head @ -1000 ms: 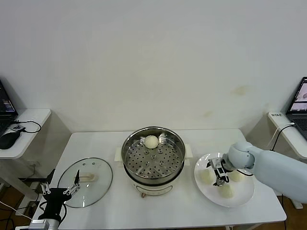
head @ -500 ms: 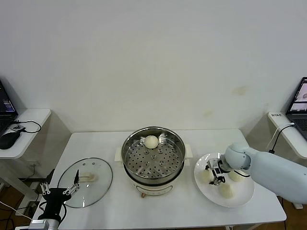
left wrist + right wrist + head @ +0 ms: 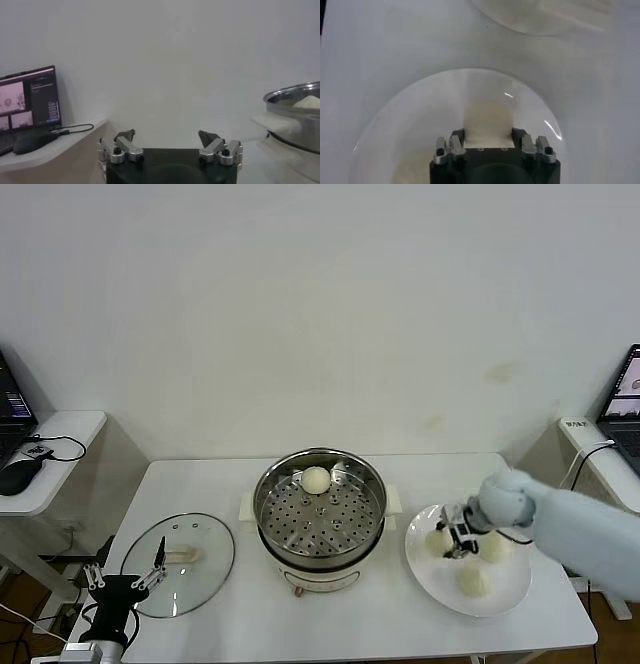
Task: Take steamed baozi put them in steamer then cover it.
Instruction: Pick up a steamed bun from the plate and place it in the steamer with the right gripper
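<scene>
The steamer [image 3: 319, 514] stands mid-table with one baozi [image 3: 316, 479] on its perforated tray; its rim also shows in the left wrist view [image 3: 295, 115]. Three baozi lie on the white plate [image 3: 500, 599]. My right gripper [image 3: 458, 540] is over the plate, shut on the left baozi [image 3: 438, 541]. In the right wrist view that baozi [image 3: 488, 120] is squeezed between the jaws of my right gripper [image 3: 488, 133]. The other two baozi [image 3: 494, 547] [image 3: 472, 581] lie loose. The glass cover [image 3: 180, 562] lies flat at the table's left. My left gripper [image 3: 125, 576] waits open beside it, near the front edge.
A side table at far left holds a laptop [image 3: 10, 409] and a mouse [image 3: 18, 472]. Another laptop [image 3: 625, 399] stands on a side table at far right. A white wall runs behind the table.
My right gripper was already at the left baozi; it closed on it and has risen slightly with it. The left arm has not moved.
</scene>
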You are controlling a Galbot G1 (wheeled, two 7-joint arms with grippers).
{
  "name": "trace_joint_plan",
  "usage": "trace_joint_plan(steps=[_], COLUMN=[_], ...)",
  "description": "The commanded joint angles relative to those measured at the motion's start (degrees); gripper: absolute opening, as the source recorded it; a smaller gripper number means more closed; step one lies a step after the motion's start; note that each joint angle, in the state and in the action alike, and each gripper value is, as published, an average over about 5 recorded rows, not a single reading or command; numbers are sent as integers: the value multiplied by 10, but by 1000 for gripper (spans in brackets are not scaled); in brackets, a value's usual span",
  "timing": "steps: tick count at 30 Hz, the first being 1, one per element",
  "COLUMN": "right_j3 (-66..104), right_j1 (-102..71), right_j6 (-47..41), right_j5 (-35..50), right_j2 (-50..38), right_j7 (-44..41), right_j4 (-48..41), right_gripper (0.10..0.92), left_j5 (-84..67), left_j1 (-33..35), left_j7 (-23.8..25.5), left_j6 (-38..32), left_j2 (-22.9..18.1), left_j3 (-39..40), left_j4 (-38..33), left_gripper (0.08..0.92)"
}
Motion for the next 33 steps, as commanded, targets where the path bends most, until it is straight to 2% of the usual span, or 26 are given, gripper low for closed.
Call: trace_joint_plan(steps=[1, 6, 12, 18, 25, 33], right_j3=[-26, -94, -139, -150, -143, -148], right_j1=[140, 281, 358, 331, 262, 218], right_j6=[-21, -45, -89, -125, -151, -173], right_j5=[60, 115, 192, 270, 307, 333], right_j2=[-45, -13, 91, 211, 332, 389], right_j7=[-27, -18, 19, 77, 130, 165], right_j4=[45, 48, 44, 28, -40, -75], right_gripper=[597, 602, 602, 610, 611, 611], left_j5=[-1, -3, -6, -7, -5, -4], left_j1=[0, 0, -1, -2, 1, 3], left_j7=[0, 0, 0, 0, 0, -1], left_j6=[1, 1, 2, 3, 3, 2], left_j2=[1, 5, 7, 1, -7, -9], left_j3=[1, 1, -3, -7, -13, -15], left_j4=[-1, -7, -13, -12, -20, -21], left_gripper=[823, 823, 823, 823, 823, 823])
